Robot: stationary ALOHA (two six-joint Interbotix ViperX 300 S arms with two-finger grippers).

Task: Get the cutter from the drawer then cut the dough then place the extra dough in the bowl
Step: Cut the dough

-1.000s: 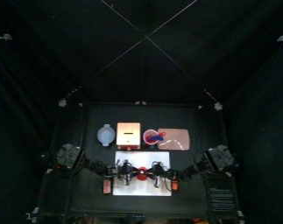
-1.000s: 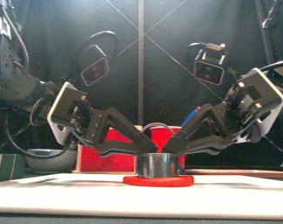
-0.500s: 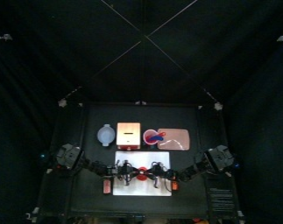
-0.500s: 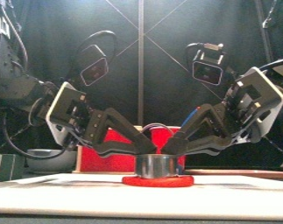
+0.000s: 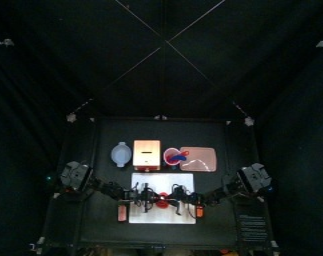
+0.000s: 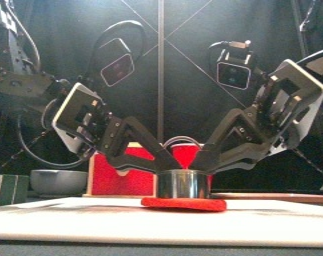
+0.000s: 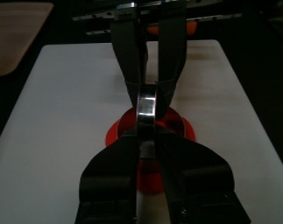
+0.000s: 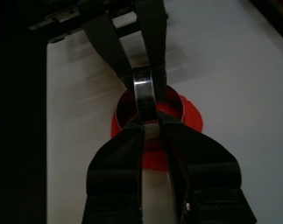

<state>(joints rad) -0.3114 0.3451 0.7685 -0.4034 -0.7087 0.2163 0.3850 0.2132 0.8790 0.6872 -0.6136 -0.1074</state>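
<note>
Cutter [image 6: 187,185] out of drawer, seated on red dough [image 6: 184,204] mid cutting board [image 6: 70,214]. Left end effector [image 6: 164,166] and right end effector [image 6: 205,165] were narrow, pinching cutter handle. Cut seemingly under way; extra dough not yet in bowl [image 5: 118,153].

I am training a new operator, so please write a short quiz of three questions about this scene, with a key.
1. True or false: the cutter stands on the dough.
2. Fill in the gap: the dough lies on the white ____.
3. How many grippers are shut on the cutter? A: none. B: one. C: two.

Key
1. True.
2. board.
3. C: the left gripper and the right gripper both grip it, one from each side.
</note>
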